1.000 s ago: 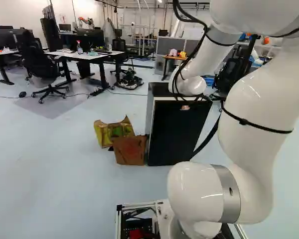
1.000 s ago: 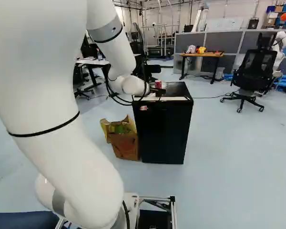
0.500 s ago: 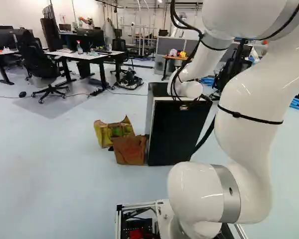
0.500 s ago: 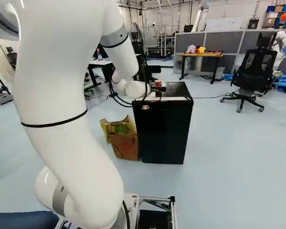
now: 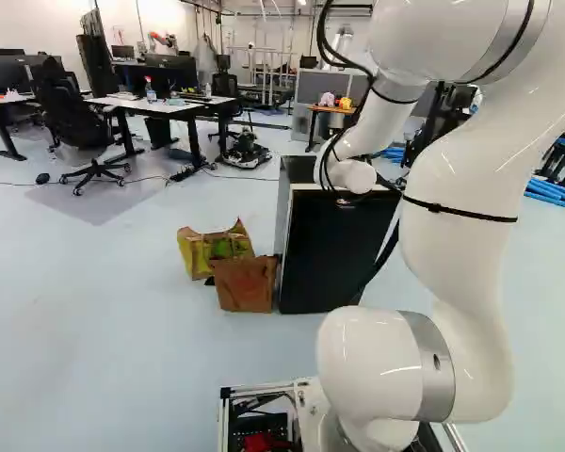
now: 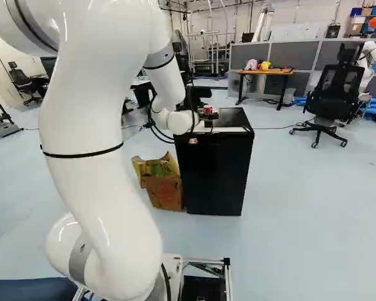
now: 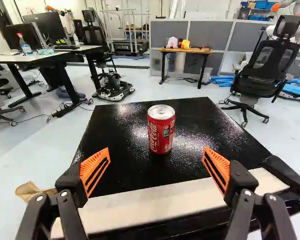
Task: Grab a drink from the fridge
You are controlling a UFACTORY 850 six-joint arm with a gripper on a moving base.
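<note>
Can (image 7: 161, 129) upright on fridge (image 7: 117, 162), ahead of the pincer (image 7: 156, 151), which stands open. Advance level, keeping it centred; close only once it sits well inside.

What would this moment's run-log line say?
gripper: open | red drink can: upright on fridge, ahead of gripper | grasp: not yet made | brown bag: beside fridge
</note>
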